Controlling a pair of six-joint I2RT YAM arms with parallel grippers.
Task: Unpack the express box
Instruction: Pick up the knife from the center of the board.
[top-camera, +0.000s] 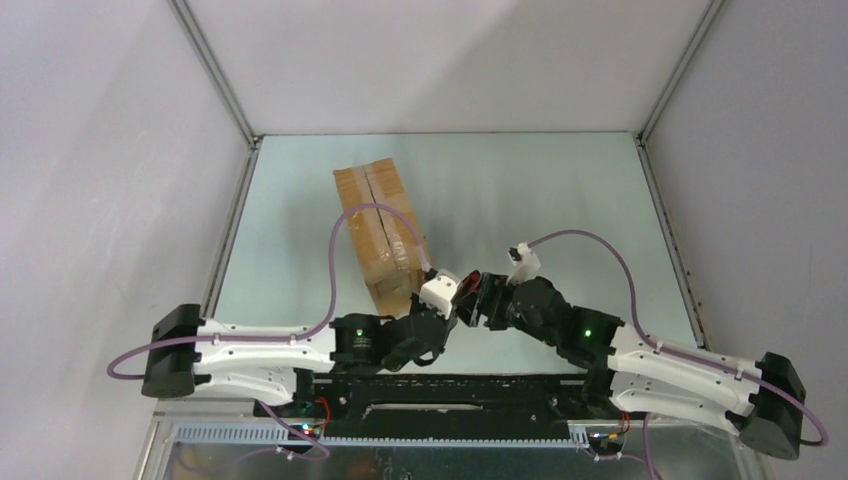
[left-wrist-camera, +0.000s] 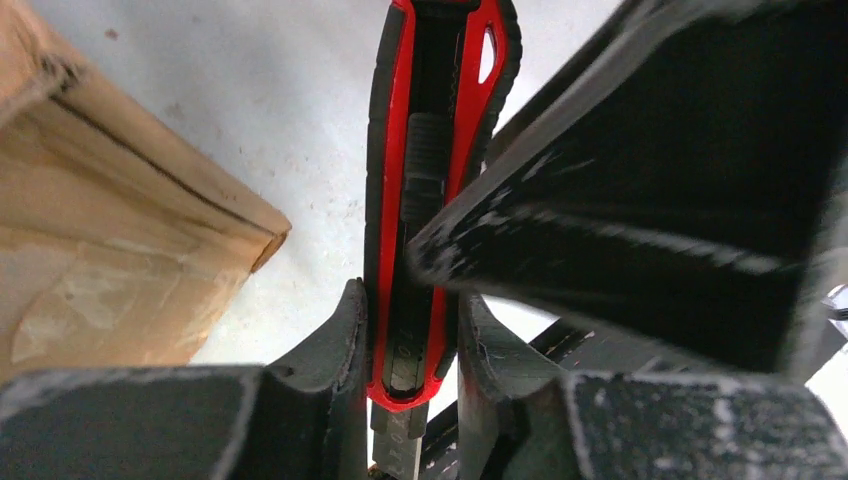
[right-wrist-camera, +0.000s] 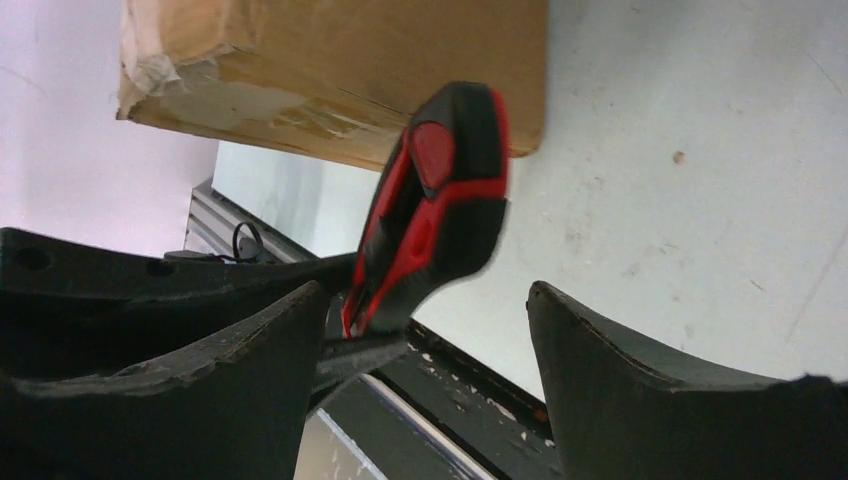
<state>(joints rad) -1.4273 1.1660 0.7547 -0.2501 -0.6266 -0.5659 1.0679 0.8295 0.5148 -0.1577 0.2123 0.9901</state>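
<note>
**Left claw clamped on the knife, right claw spread, box not yet opened**

My left claw (left-wrist-camera: 412, 322) is clenched on the blade end of the red-handled utility knife (left-wrist-camera: 415, 150), one finger pressed to each side of it. The right claw (right-wrist-camera: 425, 300) is spread wide around the handle end, and I see neither finger pressing on it.

The express box (top-camera: 380, 225) lies on the desk (top-camera: 540, 200), left of the middle. Its long side runs from near the far edge back toward the near edge, and its near end sits just beside the left claw. The top flaps are closed, with tape along the centre seam.

I judge the carton stiff at its edges and corners but soft in the middle of each panel, so a hard pinch there would dent it. The tape looks glossy and likely slippery. I cannot tell its weight, but on this smooth desk I expect it to slide or turn under the blade.

It is too wide for either claw to span. I would brace it with the right claw pressing down on the top near a corner, clear of the seam. Once the seam is cut, a flap's free edge is the place to grip.
</note>
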